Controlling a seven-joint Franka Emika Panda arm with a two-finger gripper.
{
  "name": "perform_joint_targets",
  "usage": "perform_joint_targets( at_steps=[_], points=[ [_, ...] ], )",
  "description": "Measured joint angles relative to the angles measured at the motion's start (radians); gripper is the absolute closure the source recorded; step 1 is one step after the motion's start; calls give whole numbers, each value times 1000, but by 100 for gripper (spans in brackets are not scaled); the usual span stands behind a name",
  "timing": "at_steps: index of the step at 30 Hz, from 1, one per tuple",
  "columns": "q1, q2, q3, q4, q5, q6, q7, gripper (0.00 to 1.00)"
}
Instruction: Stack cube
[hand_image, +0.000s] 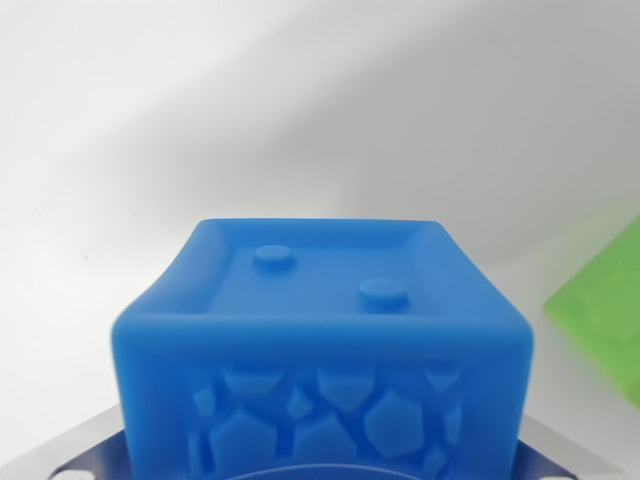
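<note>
A: Where is the blue cube (320, 350) right now?

B: It fills the lower middle of the wrist view, very close to the camera, with two raised studs on its recessed top and embossed polygon shapes on the near face. A metal flange (85, 445) peeks out below it at both lower corners

A: And the tool?

B: Its fingers are not in the picture, so I cannot tell whether it is open, closed or holding the cube, though the cube sitting so near suggests it may be gripped

A: The stacking target?

B: Probably the green block (600, 300) at the wrist view's right edge, on the white bench (300, 100), apart from the blue cube

A: How to do this well?

B: I'd centre the cube squarely over the green one, keep it level, lower slowly, and release only once it rests flat
</note>
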Motion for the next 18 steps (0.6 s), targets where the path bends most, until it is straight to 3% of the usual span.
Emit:
perform_joint_targets(
  at_steps=[18],
  points=[
    [4,-152,-10,-13,-38,-135,28,100]
  ],
)
